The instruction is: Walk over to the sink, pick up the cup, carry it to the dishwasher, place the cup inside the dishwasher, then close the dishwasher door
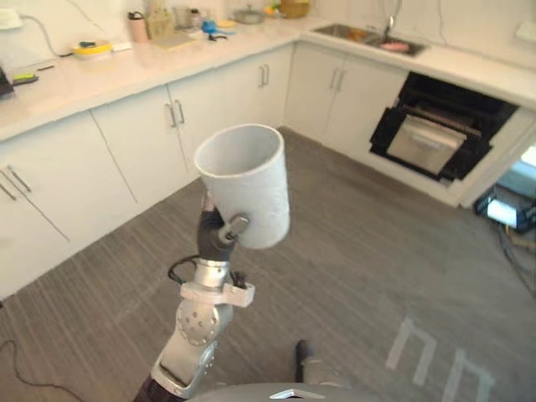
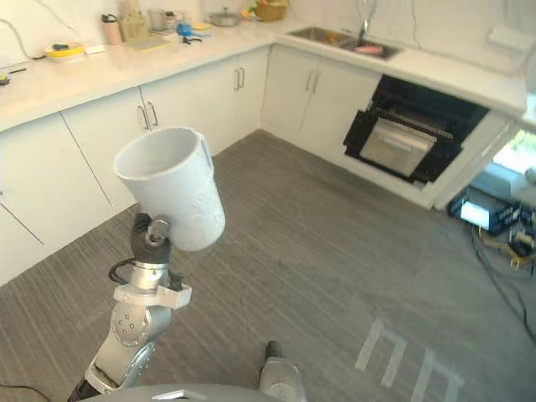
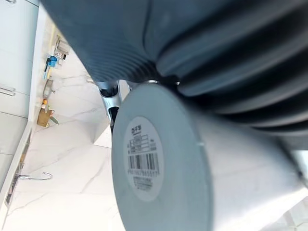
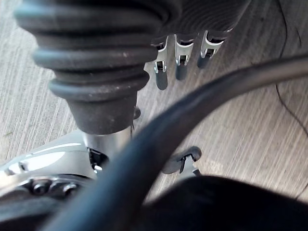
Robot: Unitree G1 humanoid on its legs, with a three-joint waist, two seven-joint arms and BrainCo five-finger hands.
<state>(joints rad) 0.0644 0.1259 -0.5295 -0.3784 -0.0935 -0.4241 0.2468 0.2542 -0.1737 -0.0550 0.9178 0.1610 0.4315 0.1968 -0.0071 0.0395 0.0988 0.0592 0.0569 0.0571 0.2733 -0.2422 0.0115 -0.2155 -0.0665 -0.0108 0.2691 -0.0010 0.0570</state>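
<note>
— Whereabouts of the cup (image 1: 247, 180)?

— Up in the left hand (image 1: 221, 238), raised over the floor (image 1: 352, 251), well apart from the sink (image 1: 368, 38) and the counter (image 1: 477, 71). Mouth up, tipped a little forward. Clamped low down, fingers (image 1: 238, 224) curled on its wall; labelled bottom close under the hand's cover in the wrist view.

— And the right hand (image 4: 182, 65)?

— Hanging over the floor, fingers slack and apart, holding nothing.

— Step in hand?

— Likely the carry. Dishwasher (image 1: 435, 126) ahead to the right, under the counter's right stretch, just beside the sink; door (image 1: 421, 144) already dropped open.

— How to do it well?

— Hold the clamp firm and the wrist steady while walking; no swinging, no tipping further. Turn to face the opening squarely and stop short of the lowered door's front edge, so as not to knock it. Then reach over that edge, lower the cup inside, and loosen only once seated. Save the free right hand for lifting the door shut.
</note>
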